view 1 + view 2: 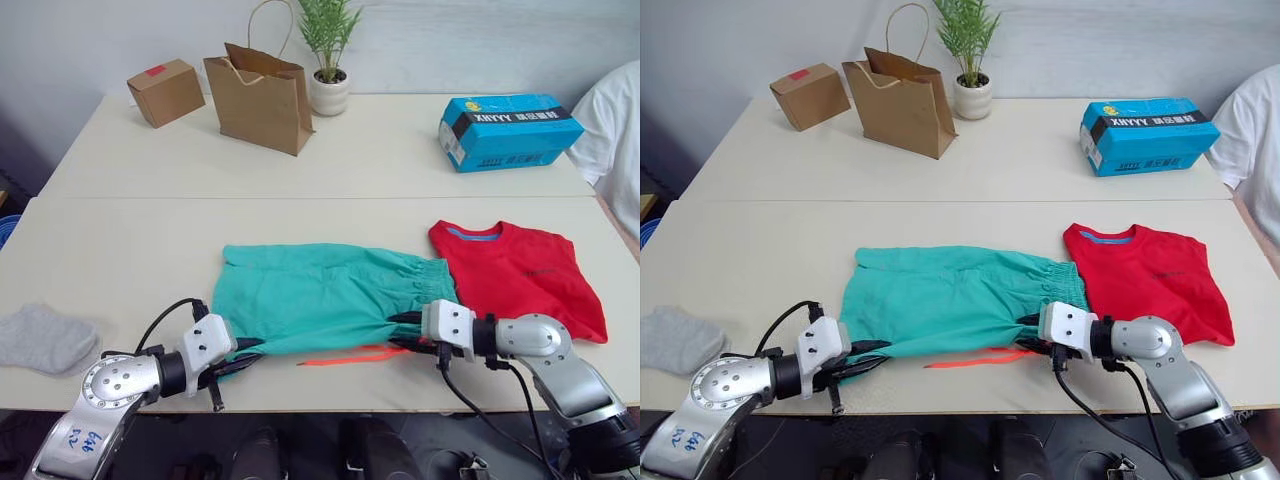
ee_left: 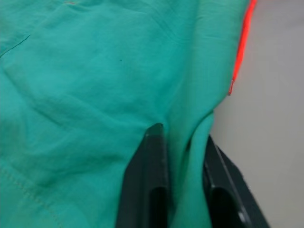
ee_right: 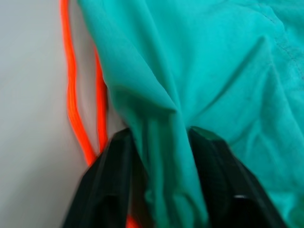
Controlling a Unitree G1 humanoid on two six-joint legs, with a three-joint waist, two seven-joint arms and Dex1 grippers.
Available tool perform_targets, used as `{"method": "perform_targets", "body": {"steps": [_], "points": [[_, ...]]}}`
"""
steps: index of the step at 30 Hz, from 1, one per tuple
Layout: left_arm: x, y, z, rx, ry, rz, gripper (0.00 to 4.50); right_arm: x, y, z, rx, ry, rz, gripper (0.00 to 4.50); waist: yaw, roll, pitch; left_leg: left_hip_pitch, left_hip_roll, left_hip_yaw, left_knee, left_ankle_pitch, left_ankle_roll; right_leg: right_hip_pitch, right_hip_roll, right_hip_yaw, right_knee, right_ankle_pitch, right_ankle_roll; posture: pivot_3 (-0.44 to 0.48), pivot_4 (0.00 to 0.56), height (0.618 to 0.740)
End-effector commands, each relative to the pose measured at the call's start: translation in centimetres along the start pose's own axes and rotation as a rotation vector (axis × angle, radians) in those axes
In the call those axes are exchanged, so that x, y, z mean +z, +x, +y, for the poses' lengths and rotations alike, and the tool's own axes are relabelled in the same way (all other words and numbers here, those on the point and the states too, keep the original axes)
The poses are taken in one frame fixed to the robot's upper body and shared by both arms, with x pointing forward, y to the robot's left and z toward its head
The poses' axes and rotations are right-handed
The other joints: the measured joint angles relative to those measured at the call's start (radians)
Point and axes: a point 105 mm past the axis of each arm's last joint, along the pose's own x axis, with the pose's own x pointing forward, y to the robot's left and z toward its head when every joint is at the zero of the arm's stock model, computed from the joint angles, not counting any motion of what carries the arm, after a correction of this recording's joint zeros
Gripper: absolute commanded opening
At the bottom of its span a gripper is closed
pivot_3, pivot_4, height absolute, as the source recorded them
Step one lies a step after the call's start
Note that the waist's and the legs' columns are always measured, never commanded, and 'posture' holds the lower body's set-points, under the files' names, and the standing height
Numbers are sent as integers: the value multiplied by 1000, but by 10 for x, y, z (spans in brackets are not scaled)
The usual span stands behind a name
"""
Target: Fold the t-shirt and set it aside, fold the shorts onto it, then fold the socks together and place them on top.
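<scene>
Teal shorts (image 1: 320,295) (flat) beside red t-shirt (image 1: 520,275)

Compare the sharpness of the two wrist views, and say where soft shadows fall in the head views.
Left wrist view: shorts fairly crisp, fingers blurred. Right wrist view: drawstring and fingers soft, out of focus. Left eye view: even light, faint shadows beside the paper bag and blue box.
</scene>
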Motion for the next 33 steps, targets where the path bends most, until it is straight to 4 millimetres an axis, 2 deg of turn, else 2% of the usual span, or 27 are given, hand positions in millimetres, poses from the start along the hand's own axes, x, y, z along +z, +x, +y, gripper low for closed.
{"method": "perform_targets", "body": {"steps": [1, 2, 3, 5, 8, 11, 12, 13, 16, 19, 22, 24, 26, 29, 33], "points": [[16, -22, 5, -17, 21, -58, 1912, 21, -23, 2, 17, 63, -121, 3078, 0, 0, 0, 0, 0, 0, 0, 0, 0, 0, 0, 0, 0, 0, 0, 0, 150, 740], [17, -28, 0, -55, 1, -66, 2237, 22, -30, 5, 31, 96, -131, 3417, 0, 0, 0, 0, 0, 0, 0, 0, 0, 0, 0, 0, 0, 0, 0, 0, 150, 740], [19, -35, -4, -93, -15, -72, 2511, 23, -37, 9, 49, 145, -143, 3430, 0, 0, 0, 0, 0, 0, -1, 0, 0, 0, 0, 0, -1, 0, 0, 0, 150, 740], [16, -50, -7, -145, -76, -38, 2511, 28, -50, 11, 58, 254, -174, 3430, -2, 0, 0, 0, 0, 0, -1, 0, 0, 1, 0, 0, -3, 0, 0, 0, 150, 740], [14, -66, -6, -192, -60, 30, 2511, 42, -57, 7, 58, 323, -242, 3430, -3, -1, 0, 1, 0, 0, -2, 0, 0, 1, 0, 0, -4, 0, 0, 0, 150, 740], [35, -67, 3, -218, -53, -73, 2557, 54, -43, -5, -18, 344, -318, 2843, -2, -1, 0, 1, 0, -1, -3, -2, 4, 1, 0, 0, -4, 0, -1, 0, 150, 740], [39, -66, 5, -218, -54, -105, 2161, 56, -39, -8, -36, 343, -327, 2470, -1, -1, 0, 1, 0, -1, -3, -2, 4, 1, 0, 0, -4, 1, -1, 0, 150, 740], [45, -62, 9, -212, -57, -138, 1902, 57, -33, -10, -63, 341, -332, 2063, -1, -1, 0, 1, 0, -1, -3, -2, 3, 1, 0, 0, -4, 1, -1, 0, 150, 740], [64, -30, 23, -211, -22, -243, 1069, 63, -3, -24, -215, 321, -375, 1109, 5, 0, 0, 1, -1, -2, -3, 0, 0, 2, 0, -1, -5, 1, -1, 0, 150, 740], [61, 6, 35, -196, 11, -237, 26, 57, 20, -30, -299, 273, -336, 7, 1, 0, -1, -2, -2, -2, -3, 1, -1, 1, 0, -1, -6, 2, 1, 0, 150, 740], [54, 37, 40, -201, 23, -226, 26, 48, 33, -33, -347, 215, -290, 7, 0, 0, -1, -4, -2, 1, -1, 1, 0, -1, 0, 0, -8, 3, 3, 0, 150, 740], [41, 61, 45, -172, 48, -176, 26, 40, 36, -35, -382, 188, -258, 7, -1, 0, -1, -10, -1, 1, 1, 1, 0, -5, 0, -1, -8, 3, 3, 0, 150, 740], [36, 72, 47, -166, 59, -159, 26, 35, 36, -36, -405, 169, -239, 7, -2, 0, -1, -10, -1, 2, 1, 1, 1, -5, 1, -1, -9, 3, 4, 0, 150, 740], [18, 79, 63, -38, 15, -112, 26, 11, 1, -39, -470, 159, -157, 7, 1, 0, -1, -10, -1, 1, 1, 1, 1, -5, 1, -1, -8, 3, 4, 0, 150, 740], [7, 74, 59, -49, 3, -132, 26, -4, -34, -43, -552, 142, -95, 7, 1, 0, -1, -7, -1, 0, 3, 1, 2, -1, 0, -1, -8, 4, 5, 0, 150, 740]]}}
